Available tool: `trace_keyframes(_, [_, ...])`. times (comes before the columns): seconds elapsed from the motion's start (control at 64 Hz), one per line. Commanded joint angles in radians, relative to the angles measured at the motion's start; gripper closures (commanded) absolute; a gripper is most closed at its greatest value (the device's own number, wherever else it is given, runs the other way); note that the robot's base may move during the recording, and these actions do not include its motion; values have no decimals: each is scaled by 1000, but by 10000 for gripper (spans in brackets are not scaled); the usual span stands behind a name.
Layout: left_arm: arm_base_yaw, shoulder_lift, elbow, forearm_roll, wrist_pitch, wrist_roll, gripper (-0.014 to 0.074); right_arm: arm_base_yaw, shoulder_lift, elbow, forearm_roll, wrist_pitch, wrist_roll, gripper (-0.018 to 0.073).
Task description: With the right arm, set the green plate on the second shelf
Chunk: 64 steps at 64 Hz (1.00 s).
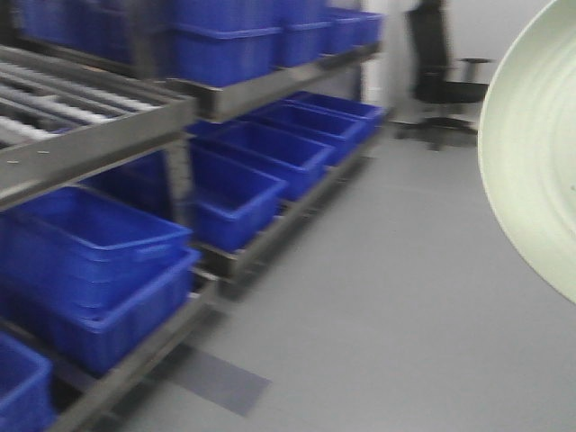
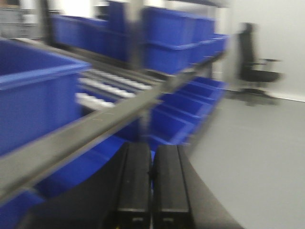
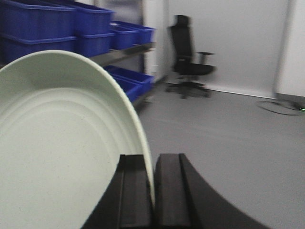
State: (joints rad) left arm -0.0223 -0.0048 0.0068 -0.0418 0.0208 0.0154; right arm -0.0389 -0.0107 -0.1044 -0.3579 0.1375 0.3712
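Observation:
The green plate (image 3: 62, 143) fills the left of the right wrist view, held on edge, pale sage with a raised rim. My right gripper (image 3: 152, 157) is shut on its rim, one finger on each face. In the front view the plate (image 1: 535, 153) hangs at the right edge, off to the right of the rack. The second shelf (image 1: 99, 112) is a grey roller level at upper left in the front view, with bare rollers showing. My left gripper (image 2: 152, 150) is shut with nothing between its fingers, pointing along the rack beside that roller level (image 2: 114, 86).
Blue bins (image 1: 234, 193) fill the rack's lower levels and more blue bins (image 1: 225, 45) stand on the level above. A black office chair (image 1: 441, 72) stands at the far wall. Grey floor (image 1: 387, 297) stretches to the right of the rack.

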Motion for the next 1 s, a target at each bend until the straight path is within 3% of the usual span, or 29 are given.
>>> trace_keyframes(0.0, [-6,-18,42,-6,-84,-1,466,-3,-16,-32,-11,-100,7,505])
trace_keyframes(0.984, [-6,-18,42,-6,-84,-1,466,-3,-16,-32,-11,-94,7,505])
